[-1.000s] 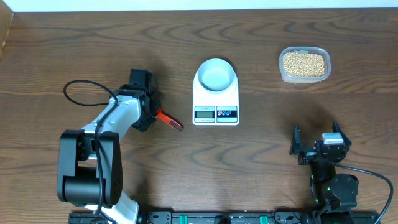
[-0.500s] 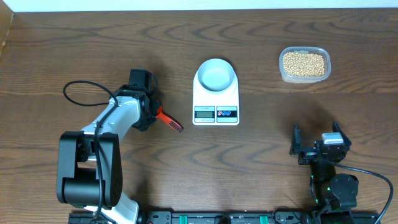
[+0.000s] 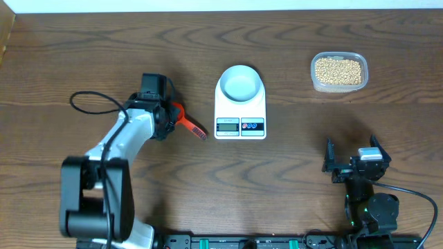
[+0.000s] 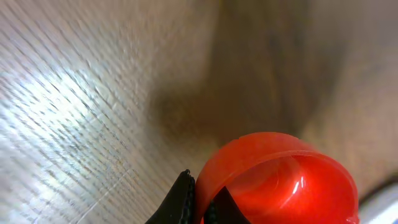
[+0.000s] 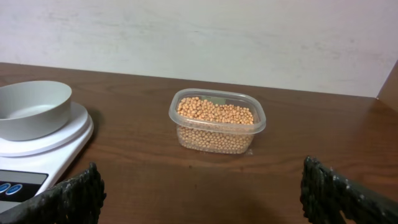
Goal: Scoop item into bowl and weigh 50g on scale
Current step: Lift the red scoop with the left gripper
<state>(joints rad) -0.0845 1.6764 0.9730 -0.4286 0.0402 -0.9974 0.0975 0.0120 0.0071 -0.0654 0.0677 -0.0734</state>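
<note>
Brown wood surface [image 3: 83, 55]: left hand [image 3: 168, 115] clenched on red scoop [image 3: 192, 128], just left of scale [image 3: 240, 126]. Empty bowl [image 3: 240, 84] sits on scale. Tan beans [image 3: 338, 70] fill clear tub [image 3: 313, 77], well right of scale. Right hand [image 3: 351, 164] released, fingers spread, at near edge.

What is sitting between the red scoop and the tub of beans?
Right of the red scoop comes the white scale with the pale bowl on it, then bare table up to the tub; the overhead view shows it.
</note>
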